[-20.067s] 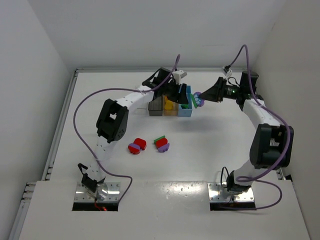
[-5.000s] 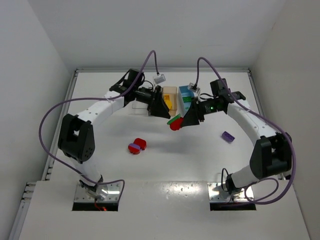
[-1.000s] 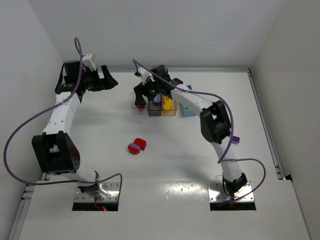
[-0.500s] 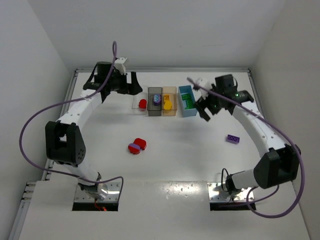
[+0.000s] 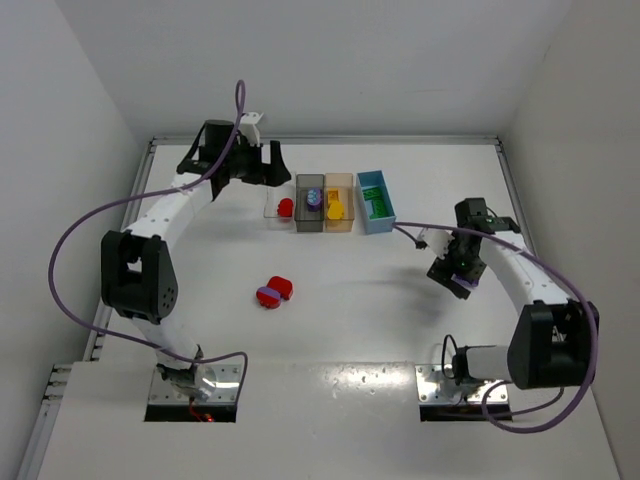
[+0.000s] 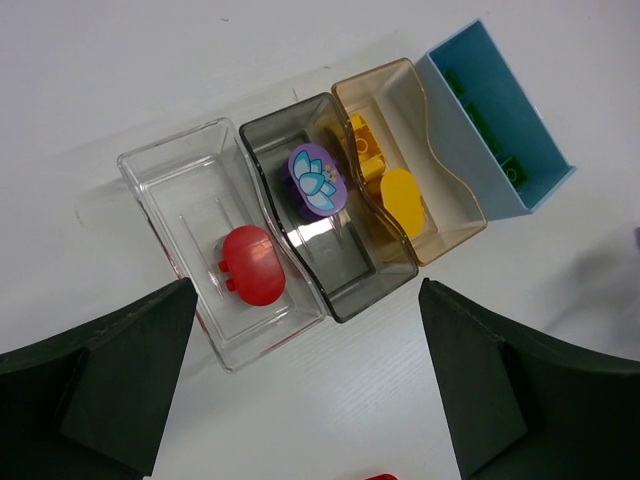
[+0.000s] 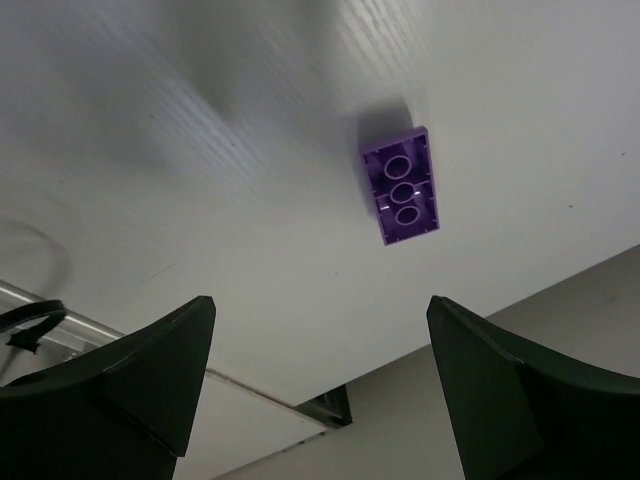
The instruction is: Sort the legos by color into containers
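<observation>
Legos [image 6: 253, 265] being kept partly in the containers [image 5: 381, 222] and partly on the table [image 5: 350, 320]; both grippers being held open.
A red lego [image 5: 286, 208] is lying in the clear bin [image 6: 150, 185], a purple flower piece [image 6: 316, 179] in the smoky grey bin [image 6: 345, 300], yellow legos [image 6: 385, 180] in the tan bin [image 6: 445, 215], and green legos [image 6: 485, 125] in the light blue bin [image 6: 475, 155]. The left gripper [image 5: 262, 166] is being held near the clear bin, wide open and empty. A purple brick [image 7: 402, 186] is lying flat on the table, with the right gripper [image 5: 455, 277] being held over it, open and apart from it. A red-and-purple pair [image 5: 273, 292] is lying loose mid-table.
</observation>
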Motion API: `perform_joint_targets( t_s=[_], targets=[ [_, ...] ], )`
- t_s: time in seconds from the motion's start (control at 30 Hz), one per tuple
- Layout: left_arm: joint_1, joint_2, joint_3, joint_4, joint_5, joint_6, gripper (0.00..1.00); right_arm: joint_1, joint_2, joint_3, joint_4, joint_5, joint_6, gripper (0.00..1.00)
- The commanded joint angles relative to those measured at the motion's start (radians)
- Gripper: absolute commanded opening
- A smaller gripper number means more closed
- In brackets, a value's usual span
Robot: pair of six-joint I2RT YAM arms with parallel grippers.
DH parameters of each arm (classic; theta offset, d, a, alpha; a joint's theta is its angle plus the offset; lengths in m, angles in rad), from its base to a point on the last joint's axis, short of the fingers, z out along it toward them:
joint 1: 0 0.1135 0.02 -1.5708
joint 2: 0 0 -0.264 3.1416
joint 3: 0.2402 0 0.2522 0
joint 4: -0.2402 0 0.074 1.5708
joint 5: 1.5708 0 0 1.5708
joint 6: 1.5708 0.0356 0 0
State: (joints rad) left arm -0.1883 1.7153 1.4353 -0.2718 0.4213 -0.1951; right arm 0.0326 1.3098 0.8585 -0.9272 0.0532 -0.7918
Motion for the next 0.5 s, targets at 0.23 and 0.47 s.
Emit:
perform_joint_targets(
  t_s=[0.23,0.47],
  targets=[
    [-0.005,0.018,0.039,0.043,0.005,0.016,1.0,-0.102,0.264,0.112,0.142,0.046,-0.158,0.87],
    [-0.005,0.018,0.039,0.043,0.005,0.016,1.0,-0.149,0.41,0.168,0.176,0.046,-0.245,0.87]
  ],
)
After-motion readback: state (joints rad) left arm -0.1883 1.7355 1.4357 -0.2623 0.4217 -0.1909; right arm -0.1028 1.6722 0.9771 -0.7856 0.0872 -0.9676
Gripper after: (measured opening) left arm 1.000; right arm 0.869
